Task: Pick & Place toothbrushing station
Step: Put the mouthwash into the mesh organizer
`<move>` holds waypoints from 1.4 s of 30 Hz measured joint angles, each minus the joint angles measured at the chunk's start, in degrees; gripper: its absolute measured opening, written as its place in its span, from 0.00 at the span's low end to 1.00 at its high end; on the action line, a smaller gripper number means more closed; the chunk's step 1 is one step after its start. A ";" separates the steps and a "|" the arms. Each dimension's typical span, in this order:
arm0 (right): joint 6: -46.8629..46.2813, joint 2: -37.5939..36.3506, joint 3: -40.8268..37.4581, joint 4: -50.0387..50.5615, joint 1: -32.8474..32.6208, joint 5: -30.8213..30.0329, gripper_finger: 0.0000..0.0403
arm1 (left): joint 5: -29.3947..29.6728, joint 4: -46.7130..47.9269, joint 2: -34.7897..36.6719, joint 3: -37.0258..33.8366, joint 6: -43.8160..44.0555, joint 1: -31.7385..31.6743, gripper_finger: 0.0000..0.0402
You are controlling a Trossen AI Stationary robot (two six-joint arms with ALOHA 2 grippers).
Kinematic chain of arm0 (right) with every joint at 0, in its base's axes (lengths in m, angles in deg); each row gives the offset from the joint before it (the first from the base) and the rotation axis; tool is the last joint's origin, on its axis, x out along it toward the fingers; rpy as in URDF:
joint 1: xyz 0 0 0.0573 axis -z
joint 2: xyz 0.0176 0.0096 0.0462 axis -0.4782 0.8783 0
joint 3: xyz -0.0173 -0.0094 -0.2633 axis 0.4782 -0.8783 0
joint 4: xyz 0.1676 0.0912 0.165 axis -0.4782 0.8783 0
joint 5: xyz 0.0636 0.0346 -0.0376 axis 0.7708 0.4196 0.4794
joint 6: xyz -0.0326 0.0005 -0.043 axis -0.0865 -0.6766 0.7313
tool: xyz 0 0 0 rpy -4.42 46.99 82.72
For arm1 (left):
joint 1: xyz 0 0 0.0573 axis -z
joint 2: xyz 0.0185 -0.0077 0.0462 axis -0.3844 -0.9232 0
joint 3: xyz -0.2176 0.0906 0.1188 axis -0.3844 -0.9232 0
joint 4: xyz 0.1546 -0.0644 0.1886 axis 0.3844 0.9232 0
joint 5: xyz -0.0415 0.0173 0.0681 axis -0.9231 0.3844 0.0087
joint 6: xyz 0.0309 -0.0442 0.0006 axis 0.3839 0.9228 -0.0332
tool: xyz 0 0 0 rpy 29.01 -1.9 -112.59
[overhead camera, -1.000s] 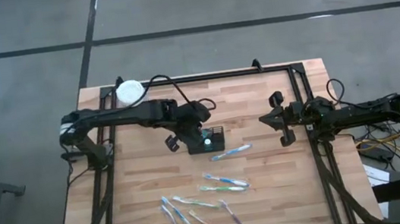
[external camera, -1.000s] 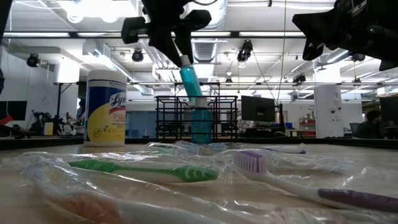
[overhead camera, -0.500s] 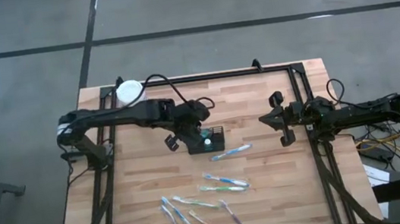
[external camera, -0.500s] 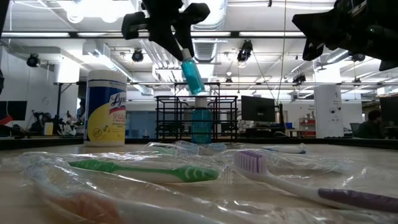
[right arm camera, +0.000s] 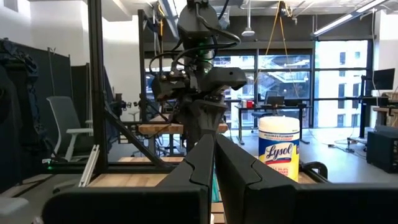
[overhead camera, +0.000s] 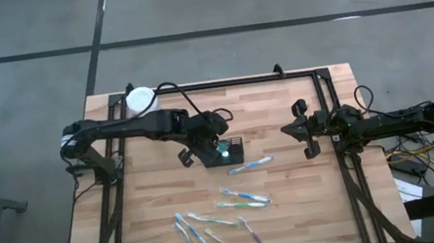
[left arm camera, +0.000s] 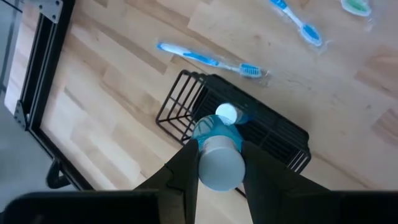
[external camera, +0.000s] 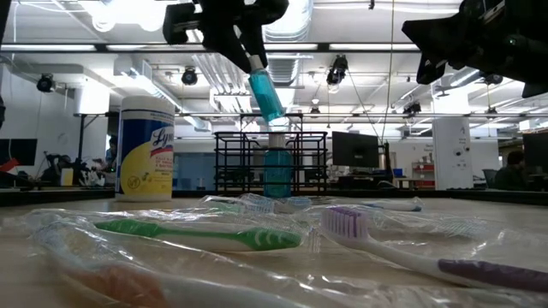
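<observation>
Currently L gripper (overhead camera: 219,148) sits over the table (overhead camera: 161,203) centre, clenched on a blue tube (external camera: 265,96) w/ pale cap. Low view: tube tilted, cap end up, hanging just above the caddy (external camera: 271,162). L wrist view: tube (left arm camera: 217,149) pinched between both fingers (left arm camera: 184,173), directly over the black wire caddy (left arm camera: 273,140). A second blue item (external camera: 276,173) stands upright inside the caddy; its round pale top (left arm camera: 227,114) shows just beyond the held tube. Whether held tube touches it: can't tell.

Caddy (overhead camera: 234,151) stands upright on the table, roughly mid-table. One blue toothbrush (overhead camera: 250,165) lies just beside it, on the near side. More toothbrushes (overhead camera: 243,199) scattered further toward the near edge, well apart from caddy; low view shows a green one (external camera: 197,234) and a purple-bristled one (external camera: 411,250) in clear wrappers.

Yellow wipes jar (external camera: 145,147), white lid (overhead camera: 140,99), at far L corner of table.

R gripper (overhead camera: 304,131) hovers near R table edge, well apart from caddy; R wrist view shows its fingers (right arm camera: 196,165) pressed together, holding nothing.
</observation>
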 joint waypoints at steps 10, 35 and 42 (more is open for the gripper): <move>-1.19 0.00 0.00 0.03 -0.01 -0.01 0.03 | -0.02 0.81 0.00 -1.41 0.39 0.13 0.24; -0.04 -0.02 -0.02 2.97 -0.02 -0.01 0.03 | -0.12 0.70 -5.00 -2.01 0.44 0.13 0.24; -0.02 -0.02 -0.02 2.95 0.00 -0.01 0.03 | -1.01 0.48 -6.51 -2.01 0.42 0.09 0.24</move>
